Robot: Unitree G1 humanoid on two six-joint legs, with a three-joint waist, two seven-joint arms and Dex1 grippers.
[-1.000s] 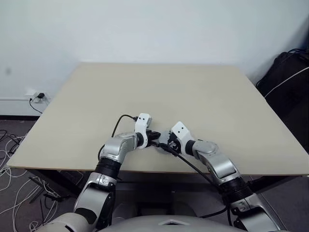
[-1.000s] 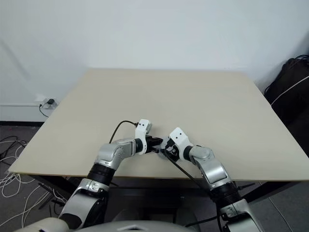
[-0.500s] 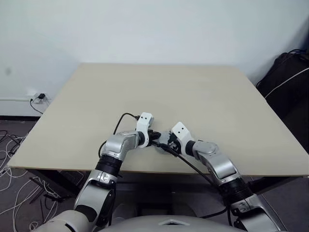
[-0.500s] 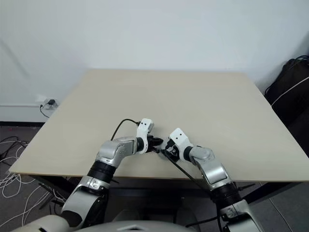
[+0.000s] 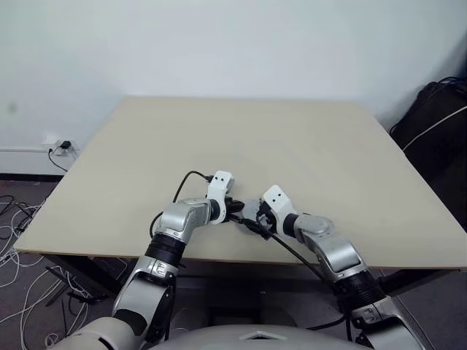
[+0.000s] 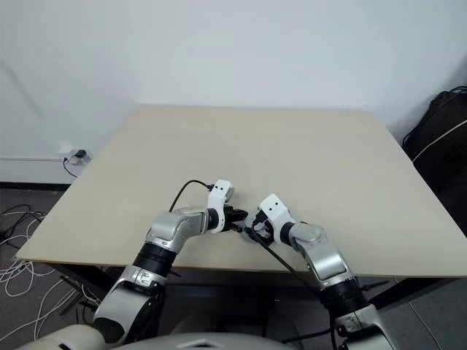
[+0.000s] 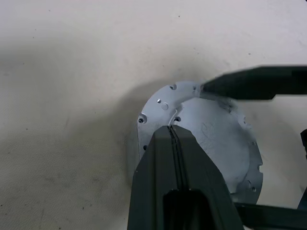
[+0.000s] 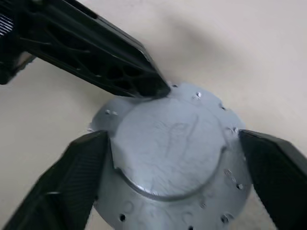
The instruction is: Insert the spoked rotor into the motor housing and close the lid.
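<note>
The lid [image 8: 168,143] lies flat on the tan table [image 5: 292,146] near its front edge, its smooth grey face with the raised hub turned up. My left gripper [image 7: 171,128] is shut, and its tip rests on the lid's rim beside the hub. My right gripper [image 8: 172,139] is open, with one black finger [image 8: 81,163] on each side of the lid. In the left eye view both grippers meet tip to tip, left gripper [image 5: 236,214] and right gripper [image 5: 252,218]. The spoked rotor and the motor housing are hidden.
The lid sits close to the table's front edge [image 5: 241,259]. Beyond the grippers the table top stretches back to the wall. A black bag [image 5: 438,117] stands on the floor at the right. Cables [image 5: 14,219] and a wall socket [image 5: 57,146] are at the left.
The right gripper's fingers have spread a little wider around the lid. Both hands stay where they were.
</note>
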